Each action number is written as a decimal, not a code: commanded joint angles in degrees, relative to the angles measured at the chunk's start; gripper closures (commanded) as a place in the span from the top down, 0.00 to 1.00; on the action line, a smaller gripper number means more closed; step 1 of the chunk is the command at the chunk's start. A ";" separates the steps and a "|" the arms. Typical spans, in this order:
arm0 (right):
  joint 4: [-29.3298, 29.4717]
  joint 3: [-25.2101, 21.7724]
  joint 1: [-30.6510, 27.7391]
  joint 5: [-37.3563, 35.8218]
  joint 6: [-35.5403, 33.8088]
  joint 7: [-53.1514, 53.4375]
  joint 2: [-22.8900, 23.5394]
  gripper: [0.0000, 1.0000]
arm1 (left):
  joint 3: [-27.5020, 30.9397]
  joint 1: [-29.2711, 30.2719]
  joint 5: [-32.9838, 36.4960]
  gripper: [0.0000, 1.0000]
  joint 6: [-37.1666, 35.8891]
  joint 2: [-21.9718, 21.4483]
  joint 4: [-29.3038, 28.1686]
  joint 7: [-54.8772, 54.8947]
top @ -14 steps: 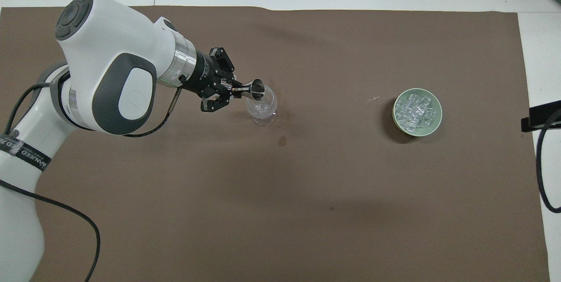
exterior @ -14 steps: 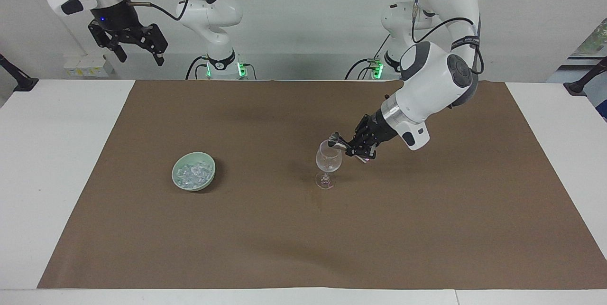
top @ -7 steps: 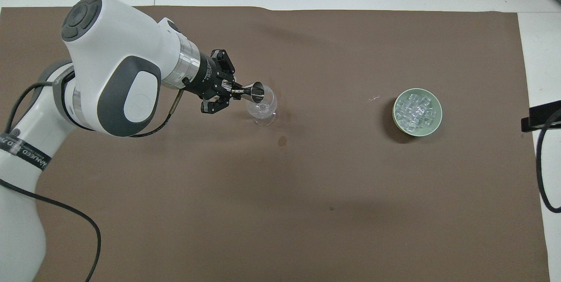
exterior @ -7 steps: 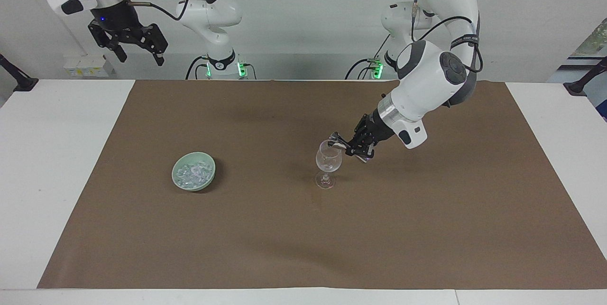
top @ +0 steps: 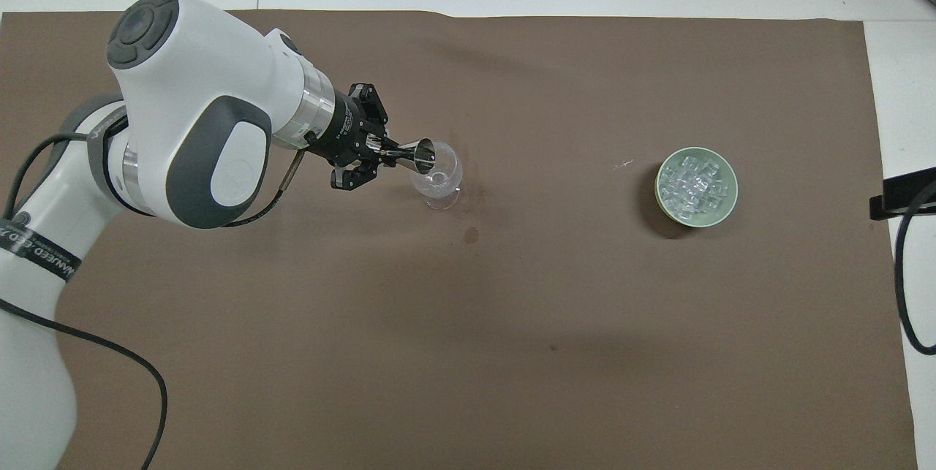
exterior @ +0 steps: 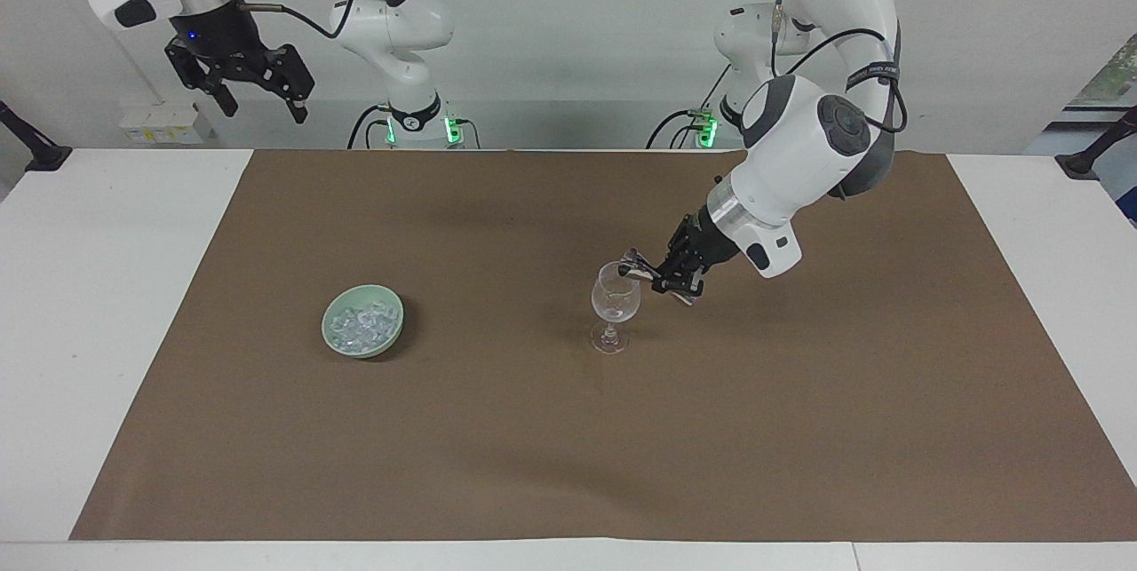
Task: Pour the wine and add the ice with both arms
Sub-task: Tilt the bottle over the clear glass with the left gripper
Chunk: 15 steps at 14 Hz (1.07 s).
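We had the desk point(exterior: 124, 305) under a brown mat point(exterior: 568, 429). Our left arm point(exterior: 799, 154) reached in with its left pincer point(exterior: 662, 273) clamped on a steel jigger point(top: 423, 154), tipped mouth-first over the rim of the stemmed wine glass point(exterior: 615, 305) mid-mat. Our right arm point(exterior: 382, 11) waited, right pincer point(exterior: 249, 83) raised above its own end of the desk, fingers spread, holding nothing. The ice point(top: 695, 185) sat in the green bowl point(exterior: 362, 321) toward the right arm's end, well apart from the glass.

Step, as we read it: pouring. Next likely calls for levelling the jigger, clearing the rim, then fetching ice.

Versus a second ago: the left arm's wrist had barely moved; glass, bowl and right arm unchanged.
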 commanded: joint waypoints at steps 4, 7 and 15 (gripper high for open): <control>-1.45 0.09 -0.32 0.50 0.76 -0.91 -1.16 1.00 | -0.51 -1.31 3.41 0.00 -1.91 1.05 2.35 -3.12; -1.45 0.09 -0.32 0.50 0.76 -0.91 -1.16 1.00 | -1.12 -1.40 5.50 0.00 -2.96 1.05 2.96 -3.73; -1.45 0.09 -0.32 0.50 0.76 -0.91 -1.16 1.00 | -2.62 -1.40 9.99 0.00 -4.19 2.01 4.54 -6.19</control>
